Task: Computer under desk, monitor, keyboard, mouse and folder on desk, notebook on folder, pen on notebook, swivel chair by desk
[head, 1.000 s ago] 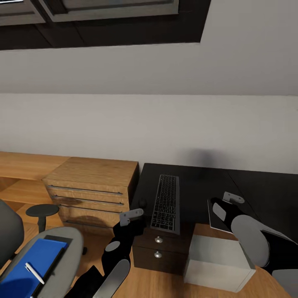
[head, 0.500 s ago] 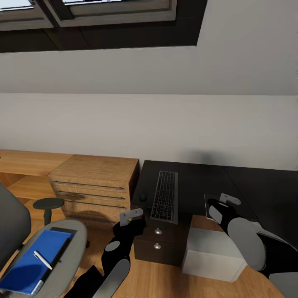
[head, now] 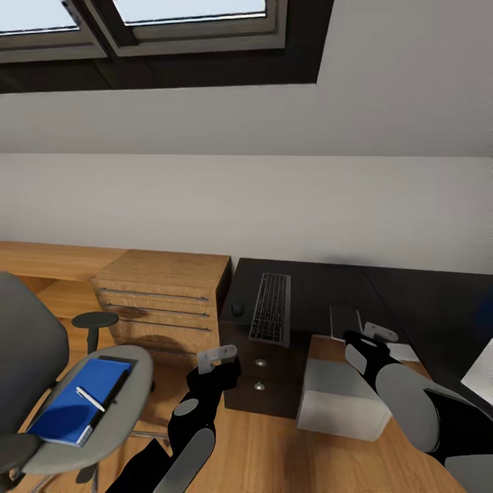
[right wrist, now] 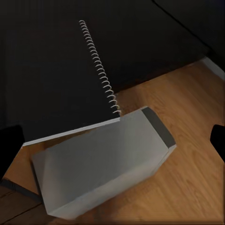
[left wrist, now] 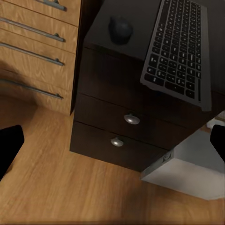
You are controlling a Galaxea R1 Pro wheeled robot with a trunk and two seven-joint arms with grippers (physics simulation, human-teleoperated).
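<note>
The black desk (head: 315, 284) stands against the pale wall. On it lie the keyboard (head: 270, 308) (left wrist: 180, 47), the small dark mouse (head: 237, 309) (left wrist: 120, 29) at its left, and the dark spiral-bound notebook (head: 344, 320) (right wrist: 56, 79) at its right. Below, the grey computer (head: 339, 397) (right wrist: 103, 159) sits on the floor beside the desk drawers (left wrist: 126, 122). At the lower left, the grey swivel chair (head: 116, 431) carries the blue folder (head: 72, 407) with the white pen (head: 90, 399) on it. My left gripper (head: 219, 361) (left wrist: 112, 145) hangs open before the drawers. My right gripper (head: 366, 339) (right wrist: 112, 145) is open above the computer.
An oak dresser (head: 164, 294) with bar handles adjoins the desk's left end, and a low oak ledge (head: 41, 257) runs on leftward. A skylight (head: 171, 20) sits in the sloped wall. A pale slanted panel (head: 479, 373) cuts the right edge; I cannot tell what it is.
The whole picture has shifted: the camera has drawn back, so more skylight and more of the chair show. Both arms keep their pose, grippers still open.
</note>
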